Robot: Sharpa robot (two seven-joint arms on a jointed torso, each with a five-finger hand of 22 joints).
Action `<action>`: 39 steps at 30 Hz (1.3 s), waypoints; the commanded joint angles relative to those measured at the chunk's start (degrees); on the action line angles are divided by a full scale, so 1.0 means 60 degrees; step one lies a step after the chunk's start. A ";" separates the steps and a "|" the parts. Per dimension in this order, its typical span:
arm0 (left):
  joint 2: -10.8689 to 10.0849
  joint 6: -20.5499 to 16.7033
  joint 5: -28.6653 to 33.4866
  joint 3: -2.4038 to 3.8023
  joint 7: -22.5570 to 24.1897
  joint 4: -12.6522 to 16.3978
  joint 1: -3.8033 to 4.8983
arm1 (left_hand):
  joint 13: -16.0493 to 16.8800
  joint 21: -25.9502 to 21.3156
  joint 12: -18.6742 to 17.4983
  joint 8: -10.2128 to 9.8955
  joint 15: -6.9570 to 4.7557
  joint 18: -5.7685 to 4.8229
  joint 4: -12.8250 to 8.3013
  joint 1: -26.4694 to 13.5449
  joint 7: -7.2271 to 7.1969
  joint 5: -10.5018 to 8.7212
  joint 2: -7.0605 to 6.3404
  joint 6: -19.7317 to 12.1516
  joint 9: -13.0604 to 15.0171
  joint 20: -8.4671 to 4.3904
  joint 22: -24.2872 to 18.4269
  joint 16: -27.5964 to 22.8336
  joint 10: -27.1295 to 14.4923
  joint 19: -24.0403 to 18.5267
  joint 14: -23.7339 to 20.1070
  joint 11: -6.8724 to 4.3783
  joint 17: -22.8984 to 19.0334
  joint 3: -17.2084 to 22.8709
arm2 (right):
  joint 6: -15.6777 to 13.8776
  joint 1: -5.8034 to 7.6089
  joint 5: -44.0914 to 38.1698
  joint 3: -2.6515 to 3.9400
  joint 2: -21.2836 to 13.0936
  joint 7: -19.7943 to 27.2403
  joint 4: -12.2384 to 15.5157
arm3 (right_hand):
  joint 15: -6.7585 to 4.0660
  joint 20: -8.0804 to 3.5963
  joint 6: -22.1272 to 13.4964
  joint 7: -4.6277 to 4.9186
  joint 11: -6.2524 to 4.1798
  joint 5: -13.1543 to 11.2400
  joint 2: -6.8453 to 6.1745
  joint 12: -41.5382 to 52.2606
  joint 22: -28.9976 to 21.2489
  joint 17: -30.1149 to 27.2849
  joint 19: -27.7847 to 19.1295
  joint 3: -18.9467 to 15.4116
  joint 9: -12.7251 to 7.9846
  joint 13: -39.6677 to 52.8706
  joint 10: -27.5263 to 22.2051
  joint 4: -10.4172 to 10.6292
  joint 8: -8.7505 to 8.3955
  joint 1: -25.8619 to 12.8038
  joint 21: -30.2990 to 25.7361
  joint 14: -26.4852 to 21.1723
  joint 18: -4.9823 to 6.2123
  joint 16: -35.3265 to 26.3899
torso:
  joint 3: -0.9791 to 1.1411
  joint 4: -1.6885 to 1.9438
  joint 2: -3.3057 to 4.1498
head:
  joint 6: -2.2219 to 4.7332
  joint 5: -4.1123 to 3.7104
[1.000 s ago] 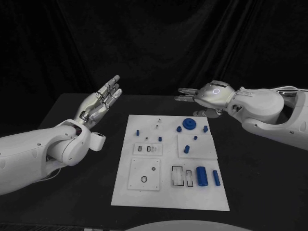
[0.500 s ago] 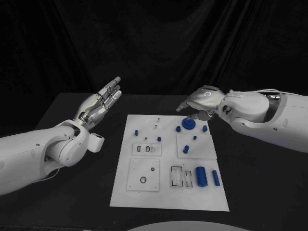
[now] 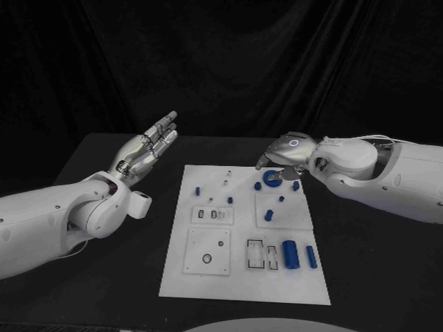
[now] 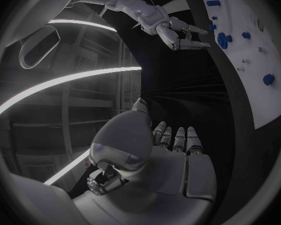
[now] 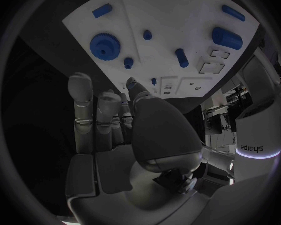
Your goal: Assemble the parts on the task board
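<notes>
Right robot hand [image 3: 284, 153], empty with fingers apart, hovers directly above the blue gear [image 3: 271, 178] at the task board [image 3: 243, 277] upper right of frame; left robot hand [image 3: 149, 145], released, stands well apart.

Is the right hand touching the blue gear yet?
Apart. The right wrist view shows the right hand with its fingers held above the task board, a clear stretch of white board between them and the blue gear.

"sharpa" on white robot casing [image 5: 258, 148]
</notes>
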 commanded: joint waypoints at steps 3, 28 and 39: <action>0.0035 0.0222 -0.0038 0.0011 0.0861 -0.0082 0.0023 | -0.0010 -0.0032 -0.0063 0.0022 -0.0679 0.0140 0.0006 0.0106 0.0067 0.0043 0.0002 0.0014 0.0005 0.0066 -0.0009 -0.0034 0.0003 -0.0002 -0.0004 0.0076 -0.0010 0.0068 | -0.0202 -0.0155 0.0069 0.0007 0.0160 0.0220 -0.0203 | -0.0039 -0.0032 0.0058 0.0177 -0.0023 -0.0020 -0.0042 0.0043 0.0804 0.0470 -0.0048 0.0101 -0.0017 -0.0034 0.0168 0.0054 -0.0028 0.0137 0.0681 0.0126 -0.0208 0.0486 | -0.0004 -0.0011 -0.0007 | -0.0017 0.0039; 0.0028 0.0393 -0.0038 0.0010 0.0798 -0.0153 0.0020 | -0.0010 -0.0032 -0.0063 0.0002 -0.0563 0.0201 0.0003 0.0242 0.0120 0.0461 0.0046 -0.0176 -0.0017 0.0226 -0.0009 -0.0034 0.0003 -0.0002 -0.0004 0.0132 -0.0010 0.0094 | -0.0621 -0.0603 0.0207 0.0009 0.0901 0.0599 -0.1190 | 0.0065 0.0052 0.0278 0.0298 0.0170 0.1343 -0.0162 0.0016 0.2539 0.1638 -0.0118 0.0776 -0.0126 -0.0114 0.0566 0.0245 -0.0024 0.0382 0.2023 0.0269 -0.0381 0.1609 | 0.0002 0.0002 0.0003 | -0.0163 0.0096; 0.0035 0.0502 -0.0038 0.0010 0.0756 -0.0190 0.0018 | -0.0010 -0.0032 -0.0063 0.0016 -0.0525 0.0206 0.0008 0.0262 0.0163 0.0507 0.0052 -0.0111 -0.0005 0.0270 -0.0009 -0.0034 0.0003 -0.0002 -0.0004 0.0167 -0.0010 0.0097 | -0.0619 -0.0727 0.0237 0.0009 0.1205 0.0630 -0.1589 | 0.0083 0.0088 0.0639 0.0358 0.0184 0.0776 -0.0375 0.0026 0.2771 0.1736 -0.0198 0.1121 -0.0100 -0.0114 0.0767 0.0421 0.0036 0.0205 0.2116 0.0259 -0.0376 0.1723 | -0.0023 -0.0016 -0.0014 | -0.0231 0.0117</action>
